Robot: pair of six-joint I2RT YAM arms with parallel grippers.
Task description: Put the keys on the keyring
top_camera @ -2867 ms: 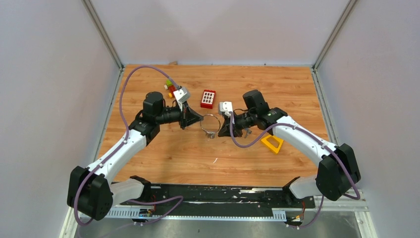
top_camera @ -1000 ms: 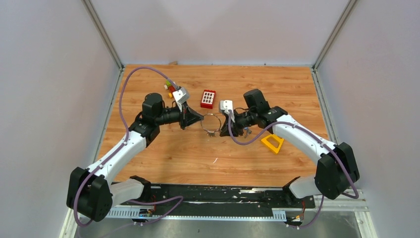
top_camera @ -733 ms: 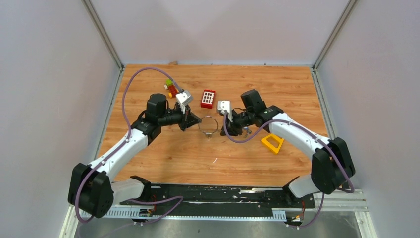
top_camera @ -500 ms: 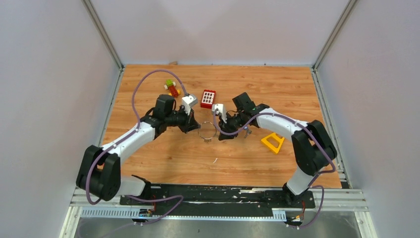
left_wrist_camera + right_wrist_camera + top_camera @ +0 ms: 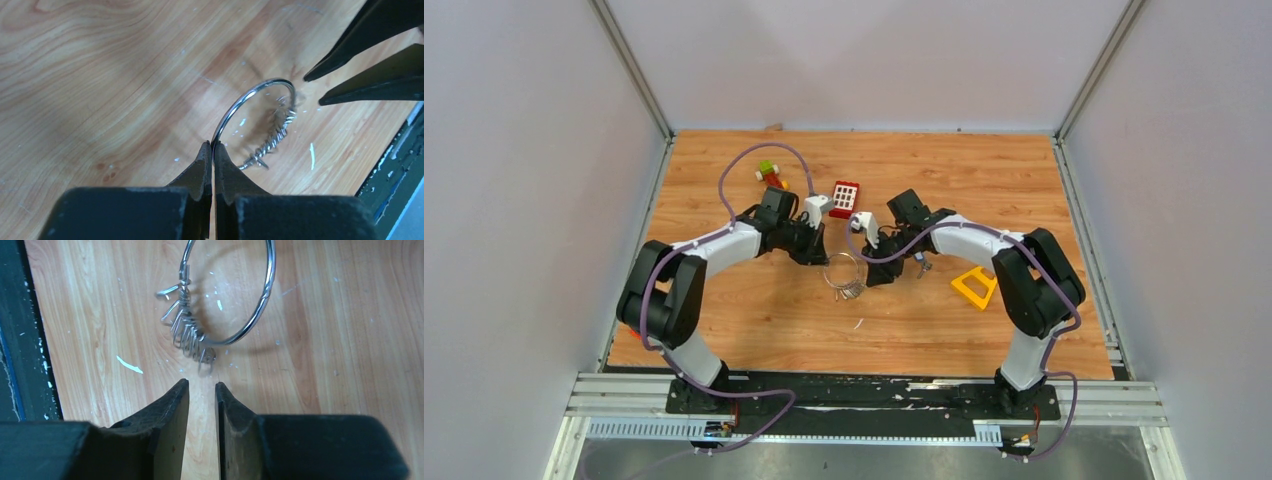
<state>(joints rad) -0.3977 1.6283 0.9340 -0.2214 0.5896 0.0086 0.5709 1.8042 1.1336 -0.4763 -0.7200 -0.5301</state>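
At the tips of the left gripper (image 5: 212, 148), clenched tight, the keyring (image 5: 235, 106) is pinched by its near arc and held on edge over the wooden table (image 5: 75, 75). On the ring's far arc a bunch of keys (image 5: 276, 136) is seen, apparently threaded already, though the detail is blurred. Just beyond the bunch the right gripper (image 5: 201, 390) is held narrowly parted and empty, near the keys but not touching them. If a further key is to be added, the pinch should be held firm and away from the ring's split, and the approach made slowly, since so thin a wire is easily twisted out of two fingers
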